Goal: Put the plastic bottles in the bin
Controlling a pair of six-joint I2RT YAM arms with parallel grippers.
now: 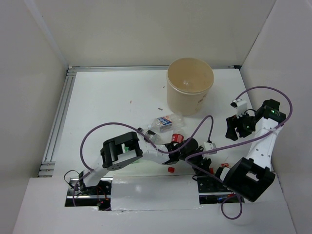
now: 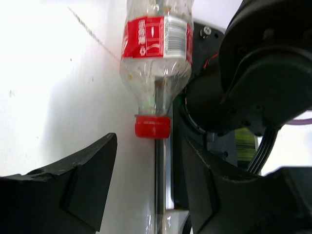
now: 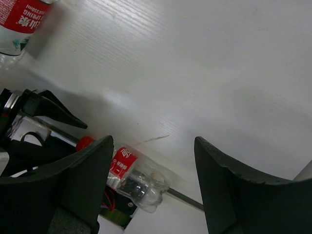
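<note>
We note left claw spread wide, holding nothing, red-capped bottle lying just ahead of its tips; right claw likewise wide (above white tabletop); beige bin stands upright, well apart from both.

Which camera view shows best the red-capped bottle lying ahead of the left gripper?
The left wrist view: the red-capped bottle is large there, red label and cap clear. The right wrist view shows it small, near the bottom edge. The top view shows little beyond its cap.

Clear labelled bottles lie near the upright beige bin.
</note>
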